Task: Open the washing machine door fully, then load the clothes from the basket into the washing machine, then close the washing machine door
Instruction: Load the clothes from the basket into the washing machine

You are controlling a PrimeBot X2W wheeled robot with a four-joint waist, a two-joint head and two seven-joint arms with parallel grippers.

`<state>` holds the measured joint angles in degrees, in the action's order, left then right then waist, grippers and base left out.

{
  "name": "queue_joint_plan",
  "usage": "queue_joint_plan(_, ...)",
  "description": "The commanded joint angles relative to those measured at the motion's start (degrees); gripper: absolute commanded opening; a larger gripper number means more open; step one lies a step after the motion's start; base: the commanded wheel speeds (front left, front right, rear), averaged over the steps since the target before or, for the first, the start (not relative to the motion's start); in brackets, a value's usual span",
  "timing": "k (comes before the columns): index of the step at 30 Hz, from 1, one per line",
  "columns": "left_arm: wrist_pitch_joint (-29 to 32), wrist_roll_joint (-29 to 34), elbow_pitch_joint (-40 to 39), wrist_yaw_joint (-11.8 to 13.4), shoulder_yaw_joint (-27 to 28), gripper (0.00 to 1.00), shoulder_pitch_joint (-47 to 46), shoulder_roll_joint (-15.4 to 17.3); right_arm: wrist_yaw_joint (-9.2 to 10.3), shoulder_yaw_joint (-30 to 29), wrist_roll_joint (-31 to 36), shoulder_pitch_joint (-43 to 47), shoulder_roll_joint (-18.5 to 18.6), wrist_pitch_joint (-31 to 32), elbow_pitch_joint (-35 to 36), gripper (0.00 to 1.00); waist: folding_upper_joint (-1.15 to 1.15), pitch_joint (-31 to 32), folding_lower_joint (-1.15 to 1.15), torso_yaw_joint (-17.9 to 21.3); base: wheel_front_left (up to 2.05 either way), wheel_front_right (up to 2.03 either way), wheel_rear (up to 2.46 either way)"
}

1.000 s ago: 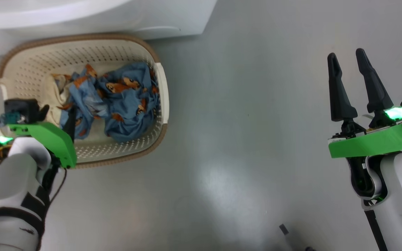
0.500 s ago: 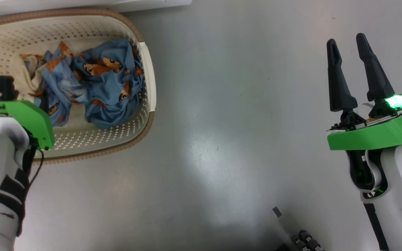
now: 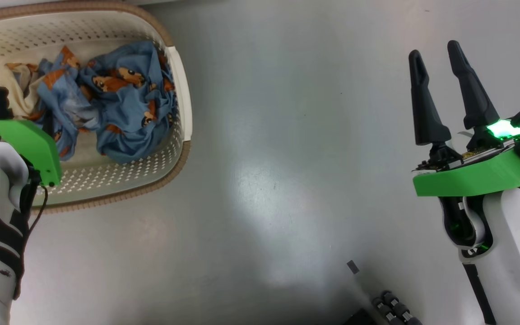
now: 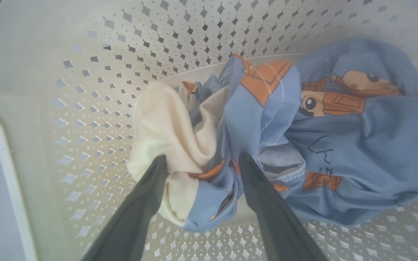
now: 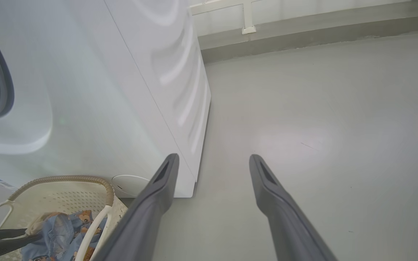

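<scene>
Grey floor [image 3: 260, 180] lies under both arms. At two to three o'clock the right gripper [image 3: 434, 49] hovers above it, fingers spread wide, pointing to twelve. At nine o'clock the left gripper [image 4: 202, 157] reaches down into the basket [image 3: 183, 113], fingers spread wide astride the clothes [image 3: 124, 104]. Beyond stands the washing machine [image 5: 122, 72].

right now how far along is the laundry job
Done: door seems open, grey rubber gasket bare on the big white washing machine. In hand: open left claw straddles the blue cartoon-print and cream clothes in the perforated cream plastic basket, not gripping. Left: loading everything, closing the door.
</scene>
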<state>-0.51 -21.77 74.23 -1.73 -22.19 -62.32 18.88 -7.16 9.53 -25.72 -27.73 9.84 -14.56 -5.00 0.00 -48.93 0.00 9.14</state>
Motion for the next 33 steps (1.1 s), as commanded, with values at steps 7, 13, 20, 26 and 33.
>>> queue_joint_plan(7, 0.66, -0.33, -0.29, -0.73, -0.06, 0.00, 0.81, 3.01, -0.33, 2.24, 0.16, 1.14, -0.23, -0.44, 1.51, 1.00, 0.00, -0.23, 0.00, 1.26, 0.00, 0.00, 0.00)
queue_joint_plan(13, 0.93, -0.58, -0.28, -0.56, -0.41, 0.00, 1.15, 3.74, -0.33, 2.30, 0.14, 1.30, 0.04, -0.44, 1.71, 1.00, 0.00, 0.00, 0.00, 2.26, 0.00, 0.00, 0.00)
queue_joint_plan(20, -2.02, -3.48, -0.28, -0.67, 1.58, 0.00, 1.52, 1.97, -0.33, 1.45, 0.23, 1.79, -0.42, -0.44, 1.29, 1.00, 0.00, 1.34, 0.00, 1.32, 0.00, 0.00, 0.00)
queue_joint_plan(26, -6.94, -7.13, -0.28, -1.52, 4.47, 0.00, 4.23, 0.67, -0.33, 1.62, -0.10, 2.03, -0.96, -0.44, 0.66, 1.00, 0.00, 4.99, 0.00, 0.45, 0.00, 0.00, 0.00)
queue_joint_plan(33, -11.55, -11.43, -0.28, -3.37, 7.63, 0.00, 8.72, -1.36, -0.33, 1.45, -0.51, 3.62, -0.80, -0.44, -0.57, 1.00, 0.00, 11.02, 0.00, -0.65, 0.00, 0.00, 0.00)
